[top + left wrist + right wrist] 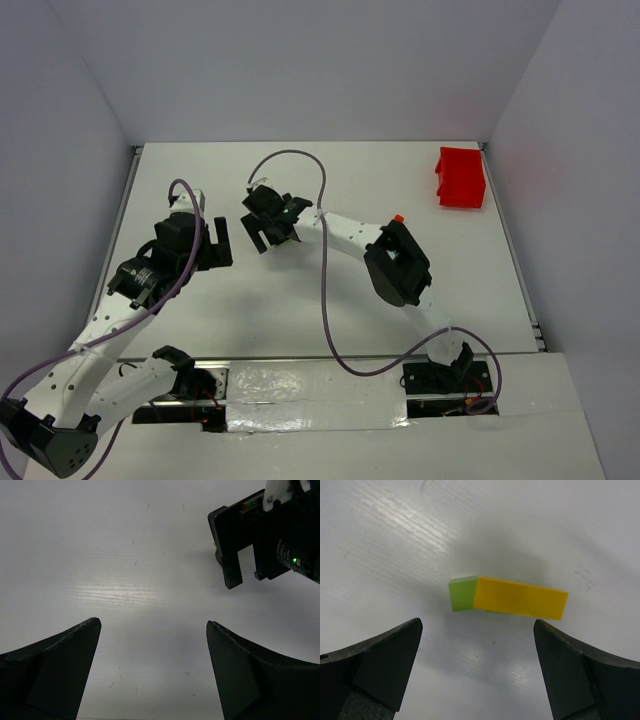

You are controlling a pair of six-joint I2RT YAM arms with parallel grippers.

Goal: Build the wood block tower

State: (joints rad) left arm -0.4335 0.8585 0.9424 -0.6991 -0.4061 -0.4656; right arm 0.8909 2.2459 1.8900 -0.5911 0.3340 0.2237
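Observation:
A yellow bar with a green end (507,597) lies flat on the white table, just beyond my right gripper's (477,624) fingertips. That gripper is open, hangs above the bar, and holds nothing. From above, my right gripper (268,236) sits mid-table and hides the bar. My left gripper (214,246) is just to its left, and my left gripper (153,623) is also open over bare table with nothing between its fingers. The right gripper (265,535) shows at the upper right of the left wrist view. No stacked tower is in view.
A red plastic bin (461,178) stands at the table's (350,300) back right corner. A small orange-red thing (398,217) shows beside the right arm's elbow. A purple cable (322,250) loops over the table's middle. White walls close in the table.

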